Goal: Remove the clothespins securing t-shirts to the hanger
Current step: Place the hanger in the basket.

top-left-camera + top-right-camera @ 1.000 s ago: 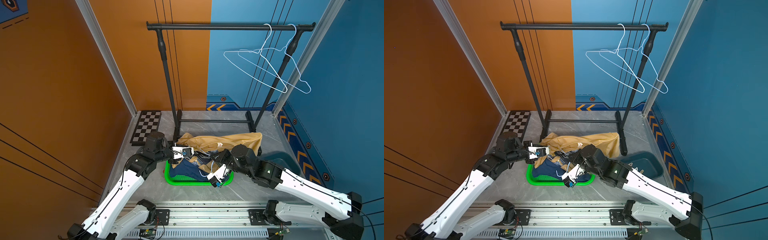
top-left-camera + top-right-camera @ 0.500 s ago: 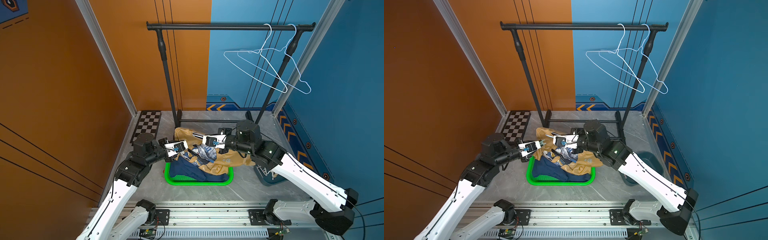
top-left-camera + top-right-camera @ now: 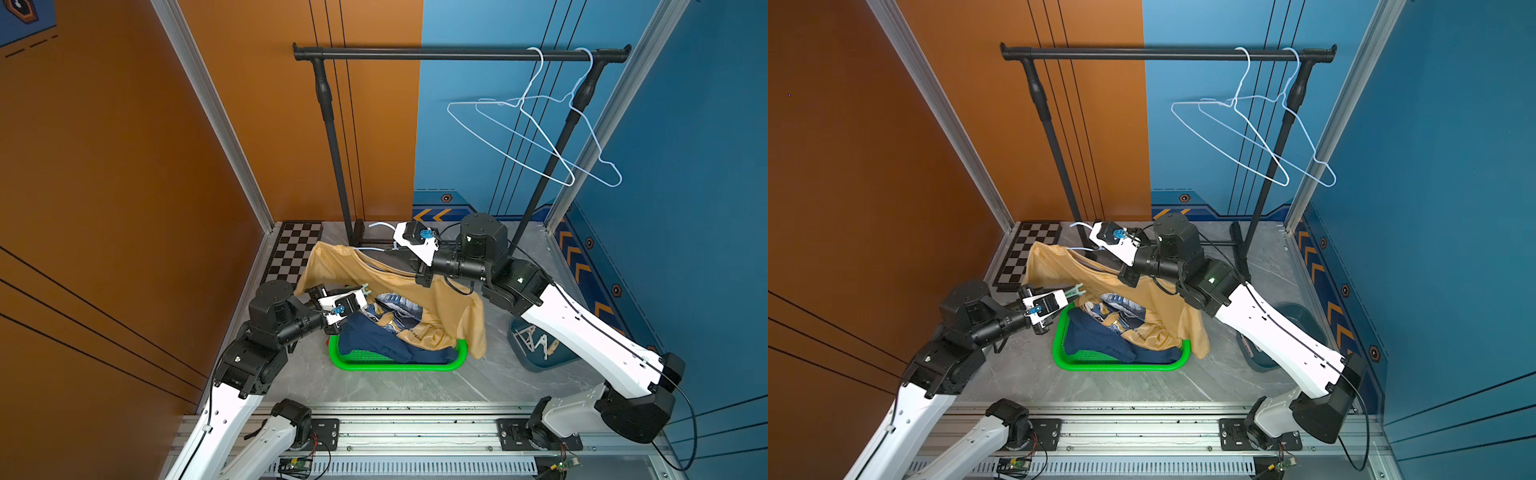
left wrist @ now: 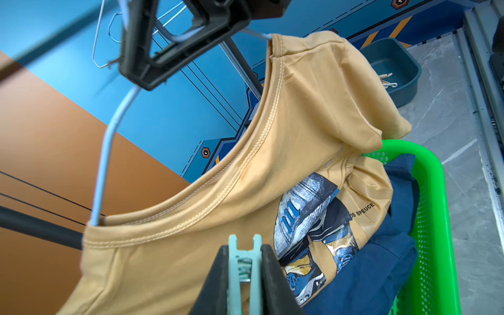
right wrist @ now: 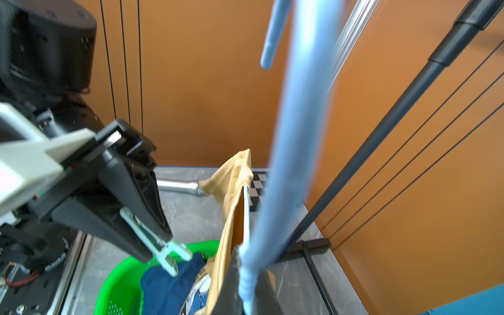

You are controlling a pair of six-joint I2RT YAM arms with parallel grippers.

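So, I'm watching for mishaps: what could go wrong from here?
The peg in the left end effector could drop into the basket below, not the bin. The shirt hangs slanted on the hanger in the right end effector and may slide off.

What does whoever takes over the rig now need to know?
Left tool: shut on a pale green peg, clear of the yellow shirt, near the basket.
Right tool: shut on the hanger neck; the shirt hangs from it, lower part in the basket.
Blue shirts in the basket; pegs in the bin.
Done: this peg is off.
Left: probably bin it, then check the shirt's hidden side for more pegs.
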